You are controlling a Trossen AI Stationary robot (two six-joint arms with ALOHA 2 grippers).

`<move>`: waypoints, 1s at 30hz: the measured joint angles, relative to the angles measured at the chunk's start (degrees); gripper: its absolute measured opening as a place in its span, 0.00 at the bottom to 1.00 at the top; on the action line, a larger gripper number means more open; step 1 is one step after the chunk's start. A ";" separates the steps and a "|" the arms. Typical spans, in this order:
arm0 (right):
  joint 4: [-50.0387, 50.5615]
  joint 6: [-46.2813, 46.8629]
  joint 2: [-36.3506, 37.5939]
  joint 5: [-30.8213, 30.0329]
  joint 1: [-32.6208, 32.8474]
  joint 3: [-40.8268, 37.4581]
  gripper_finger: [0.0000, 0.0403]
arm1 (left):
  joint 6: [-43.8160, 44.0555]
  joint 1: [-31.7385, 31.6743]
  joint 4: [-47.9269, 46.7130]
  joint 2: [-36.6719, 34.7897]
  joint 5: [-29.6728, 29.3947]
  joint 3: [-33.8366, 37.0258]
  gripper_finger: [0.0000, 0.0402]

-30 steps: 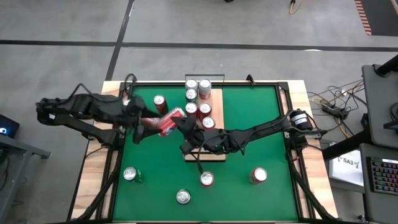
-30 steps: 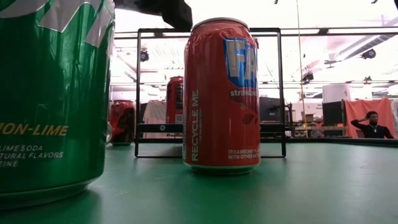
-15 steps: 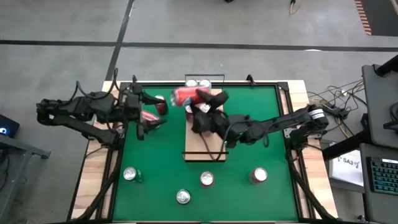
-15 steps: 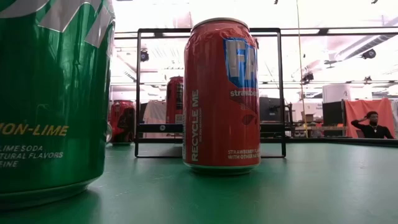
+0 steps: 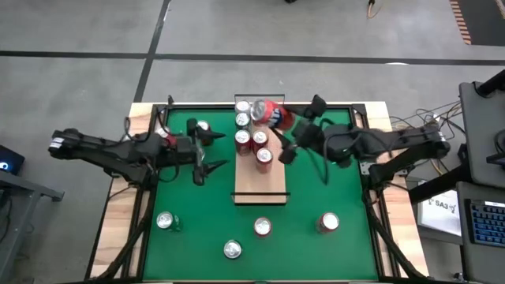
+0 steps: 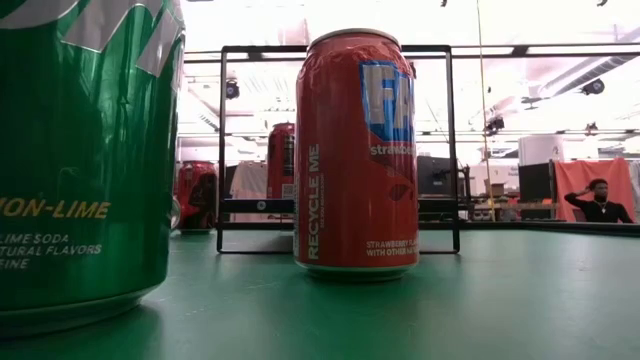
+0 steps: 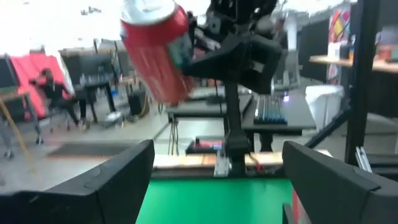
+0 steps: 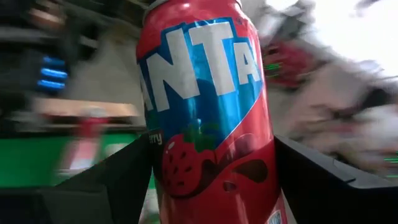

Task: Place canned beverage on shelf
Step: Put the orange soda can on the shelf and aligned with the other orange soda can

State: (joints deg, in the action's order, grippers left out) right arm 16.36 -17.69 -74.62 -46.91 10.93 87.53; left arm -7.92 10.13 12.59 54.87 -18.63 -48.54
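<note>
Right gripper point(image 5: 278, 126) was clamped on a red Fanta strawberry can point(image 5: 268, 113), held tilted in the air over the far end of the shelf point(image 5: 272, 183). Left gripper point(image 5: 207, 147) sat with fingers apart and nothing between them, high over the green mat point(image 5: 331, 173) just left of the shelf.

Risks as I read them:
- Far end of the shelf was already crowded. At least 5 cans stood there: silver-topped ones point(image 5: 242, 113) and red ones point(image 5: 259, 147). Lowering the held can while tilted could clip a neighbour and topple the row.
- A tilted can released too soon would land on its edge and roll off the board.
- The black end rail point(image 6: 335, 52) was close to the drop zone; gripper fingers might catch it on descent.
- Grip was across the can body with the can angled, so slip during reorientation looked possible.
- Near half of the shelf was bare, which looked the safer target.

Can appearance: red body, blue band with white "ANTA" lettering visible, strawberry graphic below point(image 8: 205, 118), silver lid. In the left wrist view it hung slanted, lid uppermost point(image 7: 155, 46).

Other loose cans on the mat: a green one point(image 5: 165, 222), a silver-topped one point(image 5: 232, 250), and 2 red ones point(image 5: 262, 228) near the front edge, plus one point(image 5: 202, 127) by the left gripper. Tabletop border was pale wood point(image 5: 118, 229).
</note>
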 joint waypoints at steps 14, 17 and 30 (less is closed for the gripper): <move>1.38 15.62 4.50 14.26 -0.45 -11.16 0.70 | -5.10 0.03 35.95 13.75 1.00 7.63 0.84; -2.62 15.52 4.25 14.34 -0.34 -14.00 0.71 | -5.32 -0.08 38.73 15.93 0.90 7.65 0.84; -15.24 8.24 1.64 14.44 -0.29 -17.60 0.71 | -5.01 -0.28 53.80 23.84 -4.20 7.32 0.84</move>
State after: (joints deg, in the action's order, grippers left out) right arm 1.12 -9.44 -72.98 -32.47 10.63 69.93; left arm -12.93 9.85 66.38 78.72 -22.82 -41.22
